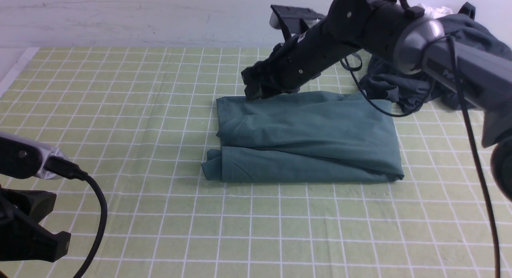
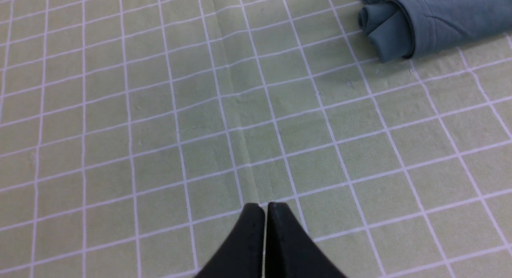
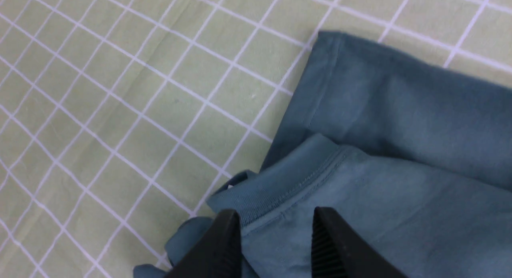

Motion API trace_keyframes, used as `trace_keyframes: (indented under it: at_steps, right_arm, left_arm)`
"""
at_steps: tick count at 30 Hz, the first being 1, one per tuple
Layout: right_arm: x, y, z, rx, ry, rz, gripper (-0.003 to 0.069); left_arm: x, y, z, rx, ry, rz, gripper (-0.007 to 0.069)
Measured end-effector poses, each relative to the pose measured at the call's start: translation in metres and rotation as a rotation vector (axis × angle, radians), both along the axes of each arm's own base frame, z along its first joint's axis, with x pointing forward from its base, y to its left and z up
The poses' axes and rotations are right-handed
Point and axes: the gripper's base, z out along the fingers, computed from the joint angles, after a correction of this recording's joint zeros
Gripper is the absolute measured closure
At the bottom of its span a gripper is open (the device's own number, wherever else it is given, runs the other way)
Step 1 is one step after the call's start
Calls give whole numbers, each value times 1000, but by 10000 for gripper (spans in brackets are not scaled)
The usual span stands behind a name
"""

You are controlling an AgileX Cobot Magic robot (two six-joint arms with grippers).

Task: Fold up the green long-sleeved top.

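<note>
The folded dark teal-green jersey long-sleeved top [image 1: 308,138] lay crosswise on the green checked bench [image 1: 120,110]. Its corner sat directly beneath the right claw [image 3: 276,218], which was parted and empty. The left claw [image 2: 265,208], closed on nothing, was well apart.

Lighting was even, diffuse, moderately bright. Soft narrow shadow lay along near edge of green long-sleeved top [image 1: 308,138] on bench [image 1: 140,214]. Front view was fairly sharp; both wrist views were slightly soft, with muted contrast.
</note>
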Motion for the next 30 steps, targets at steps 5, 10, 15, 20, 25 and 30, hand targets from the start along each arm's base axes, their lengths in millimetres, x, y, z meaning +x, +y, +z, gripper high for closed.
trace_keyframes:
  at_steps: [5,10,15,20,25,30]
  right_arm:
    - [-7,19,-36,-37,89,78,636]
    - [-21,17,2,-86,-1,183,671]
    - [-43,-14,100,-207,-279,183,671]
    - [-117,-77,255,-279,-734,45,671]
    - [-220,-134,345,-201,-999,-59,673]
    - [-288,-167,349,-122,-1022,-93,673]
  left_arm:
    - [-5,1,6,-17,-53,-1,629]
    - [-39,7,28,-16,-284,-33,629]
    - [-65,12,22,-18,-481,-51,629]
    - [-83,15,-4,-39,-680,-56,629]
    - [-84,15,-25,-17,-789,-68,629]
    - [-84,14,-23,-17,-846,-75,629]
